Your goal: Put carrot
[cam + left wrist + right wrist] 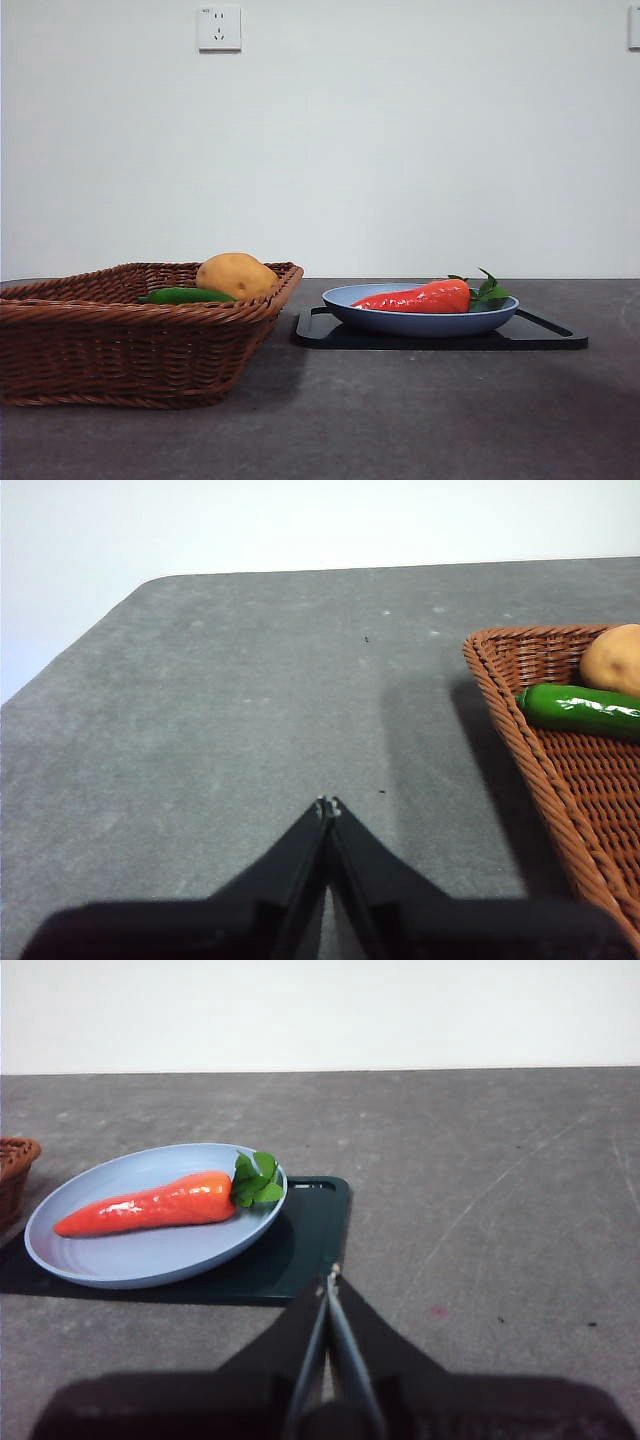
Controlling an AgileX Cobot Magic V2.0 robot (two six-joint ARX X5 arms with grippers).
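Note:
The red-orange carrot (418, 298) with green leaves lies in a blue plate (420, 322) on a black board (545, 335), right of centre in the front view. It also shows in the right wrist view (150, 1205), lying in the plate (120, 1260). My right gripper (332, 1272) is shut and empty, apart from the plate, near the board's corner. My left gripper (328, 805) is shut and empty over bare table beside the wicker basket (530, 750). Neither arm shows in the front view.
The brown wicker basket (120, 350) stands at the left and holds a tan potato (236, 275) and a slim dark-green vegetable (185, 296). The grey table (400, 420) stretches in front. A white wall with a socket is behind.

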